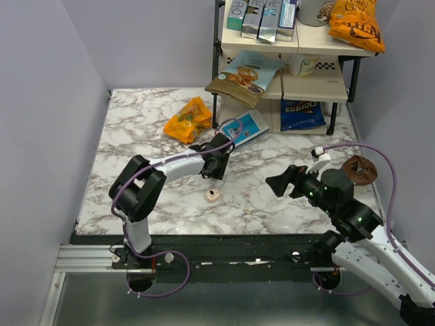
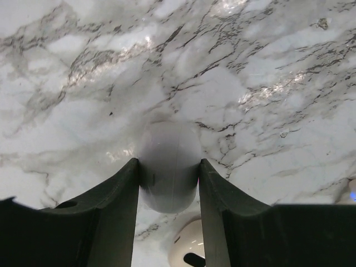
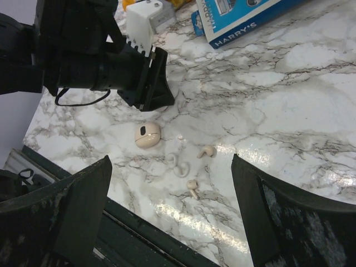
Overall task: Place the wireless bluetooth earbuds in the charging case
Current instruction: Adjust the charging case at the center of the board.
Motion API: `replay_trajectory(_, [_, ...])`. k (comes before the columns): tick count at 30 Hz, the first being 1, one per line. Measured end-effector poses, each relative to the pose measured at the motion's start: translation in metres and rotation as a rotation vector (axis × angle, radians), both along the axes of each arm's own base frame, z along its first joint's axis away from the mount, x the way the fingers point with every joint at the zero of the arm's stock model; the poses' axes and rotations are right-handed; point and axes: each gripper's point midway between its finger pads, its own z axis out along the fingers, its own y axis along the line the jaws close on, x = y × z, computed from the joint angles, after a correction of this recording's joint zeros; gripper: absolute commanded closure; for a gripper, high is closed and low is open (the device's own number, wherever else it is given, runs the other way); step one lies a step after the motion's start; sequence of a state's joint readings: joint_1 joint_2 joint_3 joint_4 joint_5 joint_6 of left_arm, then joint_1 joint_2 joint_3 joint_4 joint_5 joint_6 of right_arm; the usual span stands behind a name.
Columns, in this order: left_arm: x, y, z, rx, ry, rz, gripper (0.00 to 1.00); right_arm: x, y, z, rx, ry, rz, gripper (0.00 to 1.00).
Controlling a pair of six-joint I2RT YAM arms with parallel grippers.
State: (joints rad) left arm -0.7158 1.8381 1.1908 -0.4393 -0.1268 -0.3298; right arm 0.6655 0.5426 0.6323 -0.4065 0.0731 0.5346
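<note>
The cream charging case lies closed on the marble, a dark oval on its top; it also shows in the top view and at the bottom of the left wrist view. Two cream earbuds and two pale rings lie loose beside it. My left gripper hovers just behind the case, shut on a white rounded object that I cannot identify. My right gripper is open wide and empty, above the earbuds.
A blue Harry's box and an orange snack bag lie behind the left gripper. A brown disc sits at the right. A shelf rack with snack bags stands at the back. The table's front edge is near the earbuds.
</note>
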Motion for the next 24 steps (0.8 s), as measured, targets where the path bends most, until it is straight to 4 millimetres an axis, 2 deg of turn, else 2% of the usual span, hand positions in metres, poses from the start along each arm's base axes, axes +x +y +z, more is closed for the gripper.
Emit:
replay_trajectory(8, [-0.003, 0.001, 0.006, -0.174, 0.032, 0.475, 1.0, -0.003, -0.005, 0.011, 0.044, -0.028, -0.022, 0.03])
replay_trajectory(13, [0.012, -0.007, 0.017, -0.232, 0.059, 0.762, 0.98, -0.002, -0.006, 0.011, 0.046, -0.028, -0.03, 0.03])
replay_trajectory(15, [0.017, -0.009, 0.02, -0.262, 0.056, 0.848, 0.89, -0.002, -0.005, 0.007, 0.04, -0.02, -0.03, 0.03])
replay_trajectory(16, [0.018, -0.009, 0.02, -0.274, 0.056, 0.888, 0.73, -0.002, -0.005, 0.006, 0.039, -0.016, -0.03, 0.03])
replay_trajectory(20, [0.017, -0.004, 0.015, -0.274, 0.062, 0.992, 0.61, -0.002, -0.005, 0.004, 0.036, -0.011, -0.031, 0.03])
replay_trajectory(23, [0.018, -0.003, 0.007, -0.256, 0.071, 1.021, 0.47, -0.002, -0.005, 0.003, 0.034, -0.009, -0.031, 0.03])
replay_trajectory(24, [0.018, -0.003, 0.005, -0.25, 0.074, 1.025, 0.36, -0.001, -0.005, 0.003, 0.033, -0.008, -0.031, 0.03])
